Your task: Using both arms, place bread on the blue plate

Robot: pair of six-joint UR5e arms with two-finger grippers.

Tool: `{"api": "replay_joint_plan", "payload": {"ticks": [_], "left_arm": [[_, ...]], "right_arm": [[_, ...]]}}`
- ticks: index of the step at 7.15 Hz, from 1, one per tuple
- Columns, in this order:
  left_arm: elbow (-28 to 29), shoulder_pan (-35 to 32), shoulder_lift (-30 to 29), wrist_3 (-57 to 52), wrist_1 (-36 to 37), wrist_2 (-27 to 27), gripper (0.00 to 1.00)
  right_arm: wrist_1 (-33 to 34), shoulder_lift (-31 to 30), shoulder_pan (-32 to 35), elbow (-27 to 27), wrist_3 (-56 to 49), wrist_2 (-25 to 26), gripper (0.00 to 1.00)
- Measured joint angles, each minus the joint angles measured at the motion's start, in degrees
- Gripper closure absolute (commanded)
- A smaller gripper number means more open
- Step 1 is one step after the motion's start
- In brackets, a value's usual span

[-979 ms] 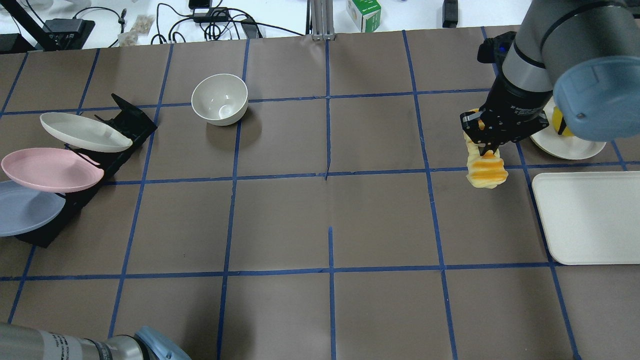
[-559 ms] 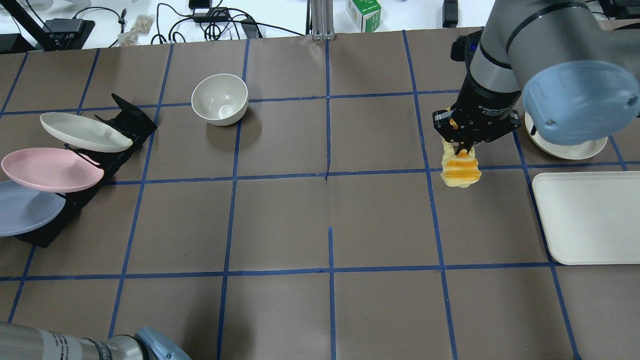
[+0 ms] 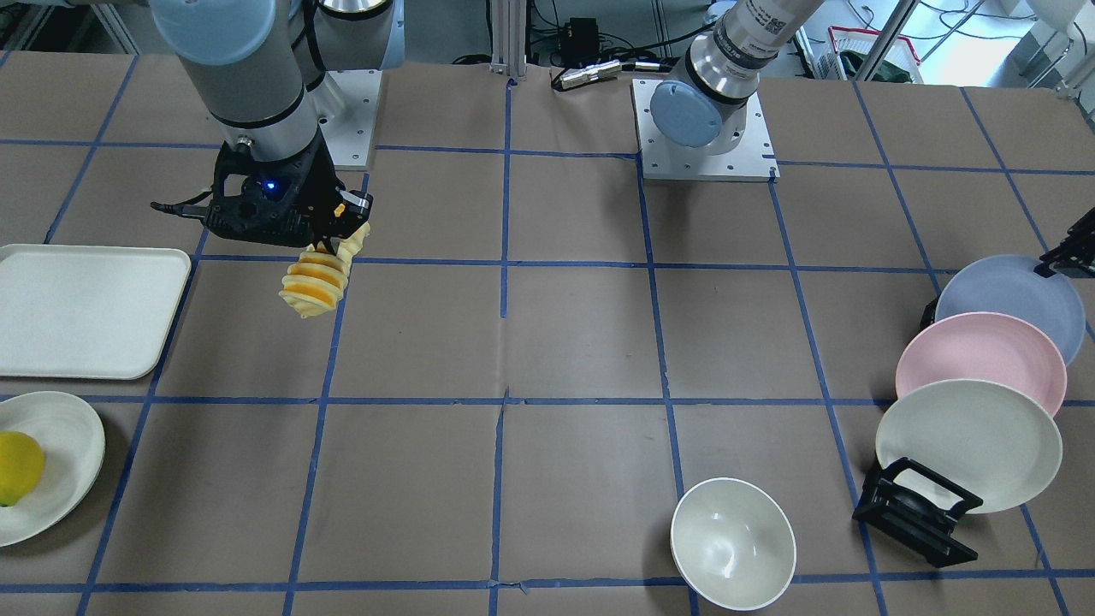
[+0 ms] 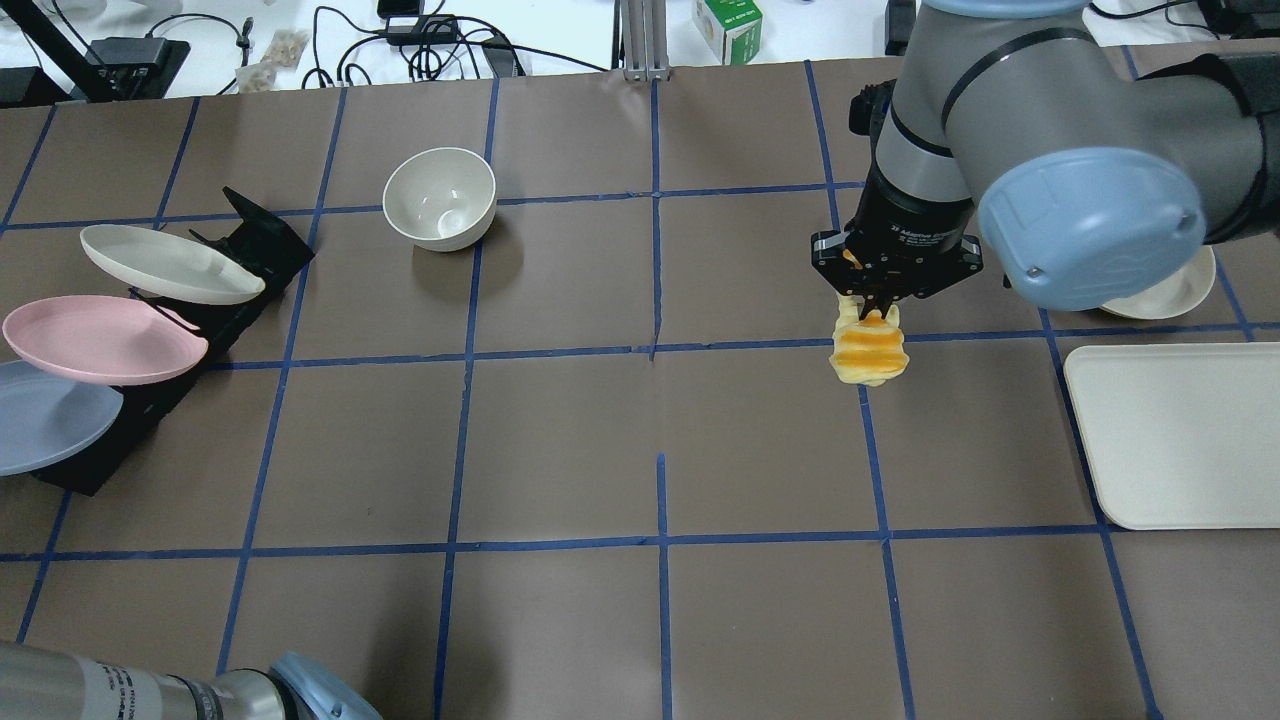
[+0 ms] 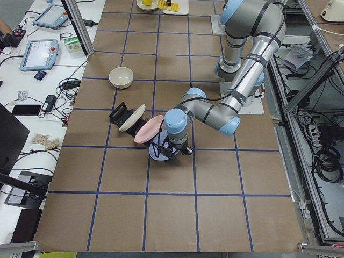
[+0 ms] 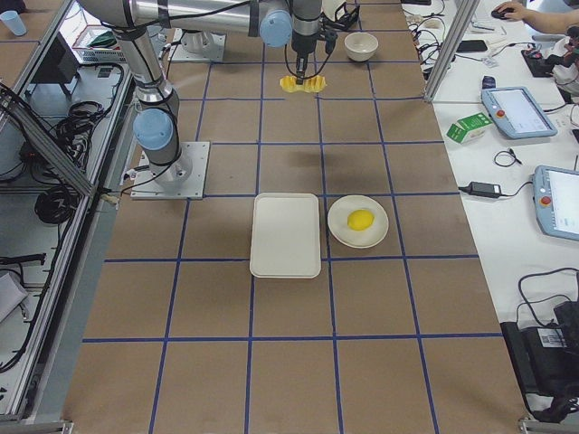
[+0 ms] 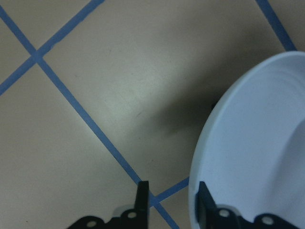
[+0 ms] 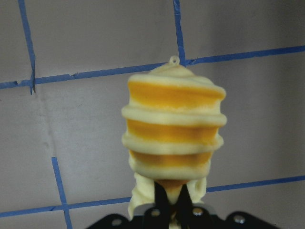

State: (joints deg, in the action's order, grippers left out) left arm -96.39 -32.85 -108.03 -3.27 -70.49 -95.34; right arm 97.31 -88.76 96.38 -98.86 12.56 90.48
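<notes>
**Front-facing view.** The right gripper [image 3: 340, 243] is holding the bread [image 3: 315, 287] by one end, its jaws closed narrowly on the pale upper part. The loaf is hanging clear of the surface [image 3: 582, 342] with its long axis running steeply downward and its free tip lowest. The blue plate [image 3: 1009, 304] is sitting in the black rack [image 3: 915, 513] at the opposite end, well apart from the bread.

**Overhead view.** The bread is hanging over the robot's right half, near the centre line, and the plate is resting at the far left edge. Judgement: the pick-up is done. Bringing plate and bread together, and setting the loaf down, are not yet done.

**Left-end view.** The left gripper [image 5: 173, 152] is sitting at the blue plate's rim.

**Right-end view.** The bread is showing small and far, so its tilt cannot be settled here.

**Left wrist view.** The jaws are standing apart and gripping nothing, with the plate's rim lying just at one finger [image 7: 204, 205].

**Right wrist view.** The orange and yellow ridges are running crosswise, and the tip is pointing away from the jaws.
</notes>
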Motion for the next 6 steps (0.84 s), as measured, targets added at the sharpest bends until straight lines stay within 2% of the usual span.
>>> {"api": "replay_joint_plan", "payload": {"ticks": [4, 6], "left_arm": [[1.24, 0.06, 2.87, -0.69, -0.74, -0.93, 1.00], [3.09, 0.55, 4.40, -2.66, -2.45, -4.55, 1.00]], "right_arm": [[0.75, 0.60, 2.51, -0.09, 2.77, -0.12, 1.00], [1.83, 1.12, 3.44, -0.19, 2.87, -0.11, 1.00]]}}
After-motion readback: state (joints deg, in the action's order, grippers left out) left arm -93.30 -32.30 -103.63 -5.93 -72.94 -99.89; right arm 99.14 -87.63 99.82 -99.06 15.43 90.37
